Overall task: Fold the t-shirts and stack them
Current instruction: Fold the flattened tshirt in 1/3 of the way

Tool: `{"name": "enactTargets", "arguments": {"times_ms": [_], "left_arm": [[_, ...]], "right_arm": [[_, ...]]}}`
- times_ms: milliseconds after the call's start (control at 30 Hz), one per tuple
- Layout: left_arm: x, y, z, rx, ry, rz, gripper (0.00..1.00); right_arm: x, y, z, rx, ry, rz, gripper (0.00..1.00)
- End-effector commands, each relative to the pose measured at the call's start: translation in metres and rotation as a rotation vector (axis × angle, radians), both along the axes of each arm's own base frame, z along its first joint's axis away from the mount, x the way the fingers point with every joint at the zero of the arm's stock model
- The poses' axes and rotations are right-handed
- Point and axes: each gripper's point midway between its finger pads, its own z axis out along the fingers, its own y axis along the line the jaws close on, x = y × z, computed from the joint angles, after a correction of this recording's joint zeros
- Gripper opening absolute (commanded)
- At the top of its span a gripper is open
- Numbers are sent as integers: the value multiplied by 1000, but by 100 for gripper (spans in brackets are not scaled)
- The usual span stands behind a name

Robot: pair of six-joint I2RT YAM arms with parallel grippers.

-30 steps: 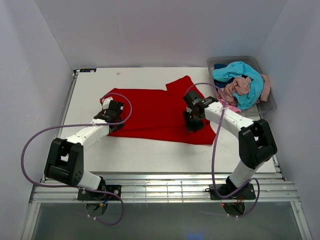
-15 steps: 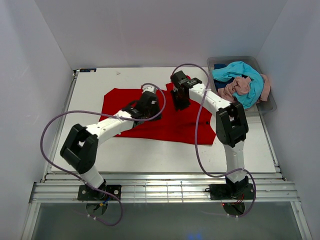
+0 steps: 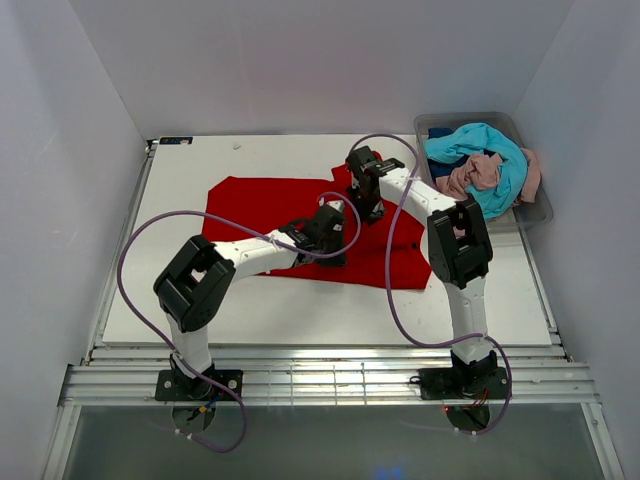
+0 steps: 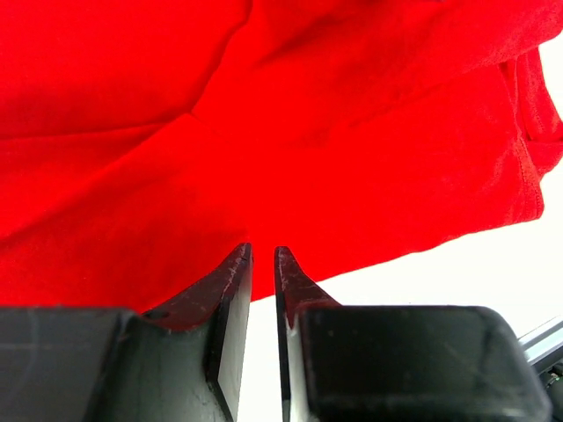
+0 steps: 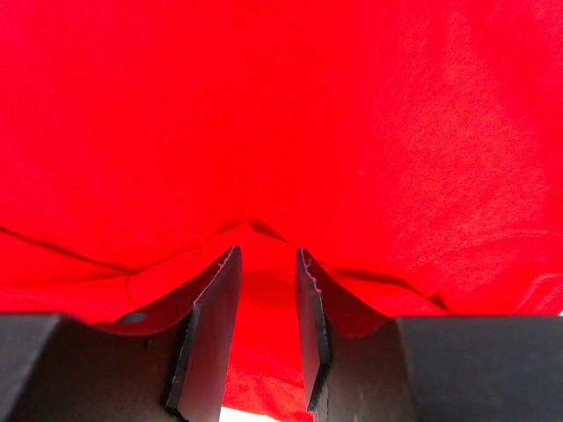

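Red t-shirt (image 3: 250, 200): spread for folding.
Left fingers (image 4: 230, 299): narrow, empty, at its near edge.
Right fingers (image 5: 215, 325): narrow, on its pucker.

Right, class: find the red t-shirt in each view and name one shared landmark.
Top external: red t-shirt spread mid-table.
Left wrist: fills the upper frame.
Right wrist: fills nearly the whole frame.
Shared landmark: the white table at the shirt's edge, only a sliver in the right wrist view.

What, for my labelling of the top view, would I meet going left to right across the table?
The left gripper → right gripper → bin of t-shirts. The red t-shirt lies under both grippers, so unplaced.
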Motion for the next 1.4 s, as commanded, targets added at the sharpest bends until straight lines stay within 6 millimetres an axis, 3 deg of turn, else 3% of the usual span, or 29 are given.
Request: {"name": "enactTargets", "arguments": {"times_ms": [0, 500, 833, 867, 1033, 1167, 1367], "left_arm": [[1, -8, 10, -36, -21, -8, 27], [-20, 6, -36, 49, 48, -8, 22], [-26, 12, -38, 60, 56, -1, 20], [-27, 13, -40, 62, 58, 2, 20], [-30, 17, -42, 69, 64, 10, 20], [-33, 19, -43, 72, 71, 13, 19], [-39, 20, -47, 73, 88, 13, 18]], "right_arm": [[-3, 3, 0, 21, 1, 21, 38], [-2, 14, -12, 61, 36, 26, 38], [2, 17, -23, 60, 49, 31, 37], [2, 17, -24, 59, 50, 32, 36], [4, 19, -25, 59, 45, 37, 8], [10, 21, -19, 64, 25, 39, 8], [30, 29, 6, 86, -28, 39, 8]]}}
